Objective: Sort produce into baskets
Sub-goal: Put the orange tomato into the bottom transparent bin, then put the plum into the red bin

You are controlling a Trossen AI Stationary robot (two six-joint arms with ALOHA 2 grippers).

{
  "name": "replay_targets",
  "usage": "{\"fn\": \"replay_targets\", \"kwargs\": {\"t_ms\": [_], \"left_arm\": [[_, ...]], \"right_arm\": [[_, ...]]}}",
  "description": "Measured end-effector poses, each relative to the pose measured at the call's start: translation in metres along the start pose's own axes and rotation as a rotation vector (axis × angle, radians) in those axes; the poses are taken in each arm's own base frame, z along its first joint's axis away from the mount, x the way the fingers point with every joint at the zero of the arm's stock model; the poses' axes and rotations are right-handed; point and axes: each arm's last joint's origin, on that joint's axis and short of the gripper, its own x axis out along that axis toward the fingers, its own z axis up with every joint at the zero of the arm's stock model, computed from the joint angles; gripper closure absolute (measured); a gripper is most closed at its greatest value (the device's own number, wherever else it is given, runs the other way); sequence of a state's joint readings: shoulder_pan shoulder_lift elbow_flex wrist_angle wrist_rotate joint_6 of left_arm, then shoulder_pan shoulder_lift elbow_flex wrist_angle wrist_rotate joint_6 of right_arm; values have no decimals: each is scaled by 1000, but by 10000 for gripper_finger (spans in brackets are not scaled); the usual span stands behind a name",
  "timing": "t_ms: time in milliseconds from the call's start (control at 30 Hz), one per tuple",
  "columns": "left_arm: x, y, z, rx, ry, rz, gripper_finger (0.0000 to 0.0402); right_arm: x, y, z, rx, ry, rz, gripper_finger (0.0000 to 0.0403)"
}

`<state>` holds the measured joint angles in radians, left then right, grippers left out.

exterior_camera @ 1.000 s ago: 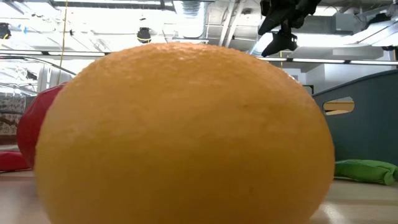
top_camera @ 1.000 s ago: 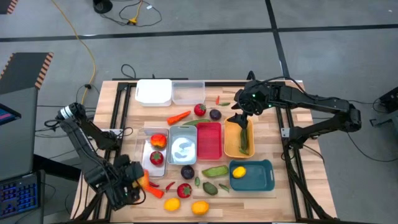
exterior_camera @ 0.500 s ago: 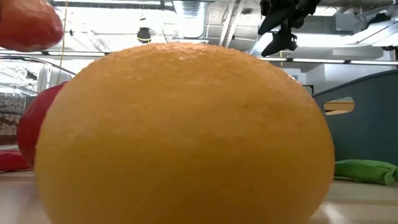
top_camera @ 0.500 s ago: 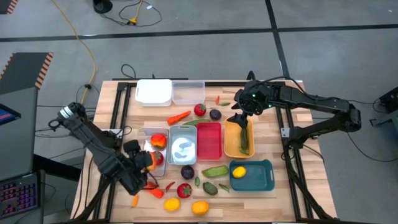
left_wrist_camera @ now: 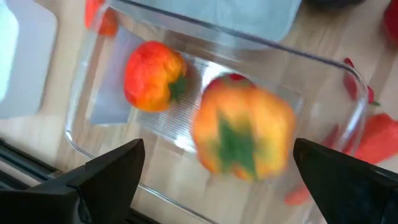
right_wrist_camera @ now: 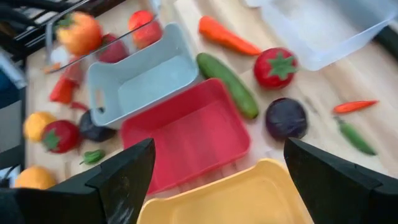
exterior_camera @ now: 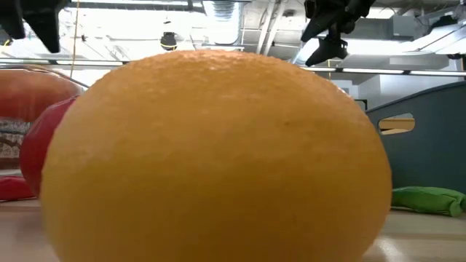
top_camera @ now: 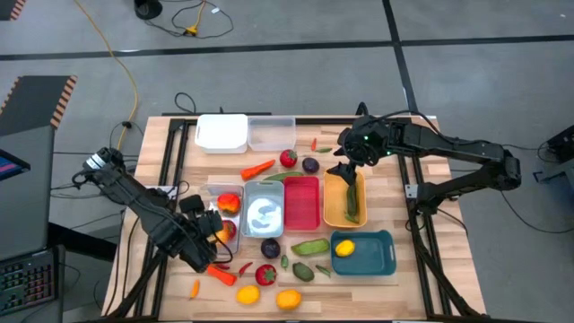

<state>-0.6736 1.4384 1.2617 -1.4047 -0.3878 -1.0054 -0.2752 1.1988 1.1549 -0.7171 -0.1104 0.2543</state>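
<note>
The left claw (top_camera: pixel 213 235) has moved in from the front left corner of the desk (top_camera: pixel 170 144). A second ago it was about as high, near the front left. Now it hangs right over the clear bin (top_camera: pixel 213 235) on the left side. Its two fingers are spread wide apart, and the left wrist view shows an orange and yellow pepper (left_wrist_camera: pixel 242 132) with a green stem, blurry, between them and not touching either finger. I think the claw has just let the pepper go and it is dropping into the bin. That would mean one more piece is sorted.

The clear bin already has another orange and red pepper (left_wrist_camera: pixel 152 74) in it, and something red peeks out from behind the falling pepper.

The right claw (top_camera: pixel 346 170) has not moved. It hangs over the far end of the yellow bin (top_camera: pixel 333 211), and its fingers are wide open with nothing in them. A long green vegetable (top_camera: pixel 352 203) lies in that bin.

There is still lots to sort. A carrot (top_camera: pixel 257 168), a tomato (top_camera: pixel 288 159) and a dark plum (top_camera: pixel 310 165) lie near the back. A cucumber (right_wrist_camera: pixel 227 84) lies beside the red bin (top_camera: pixel 301 205). Near the front are a strawberry (top_camera: pixel 265 274), green pods (top_camera: pixel 309 246) and two yellow-orange fruits (top_camera: pixel 289 299). A tiny orange bit (top_camera: pixel 195 288) lies alone by the front left edge. The teal bin (top_camera: pixel 375 256) holds one lemon (top_camera: pixel 344 248).
</note>
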Motion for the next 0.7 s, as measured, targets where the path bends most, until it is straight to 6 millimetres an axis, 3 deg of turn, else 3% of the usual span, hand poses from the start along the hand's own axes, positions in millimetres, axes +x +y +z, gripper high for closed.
{"fn": "replay_targets", "kwargs": {"t_ms": [167,367,533,700], "left_arm": [[3,7,7,50,-25,50,3],[9,27,26,184,-75,158,3],[13,63,48,236,-66,178,3],[8,112,69,252,-150,145,3]], "right_arm": [[1,-2,3,-3,-47,-85,20],[16,-5,5,-26,-99,-98,20],[49,-11,9,-18,-61,-120,20],[83,-27,10,11,-2,-160,20]]}}
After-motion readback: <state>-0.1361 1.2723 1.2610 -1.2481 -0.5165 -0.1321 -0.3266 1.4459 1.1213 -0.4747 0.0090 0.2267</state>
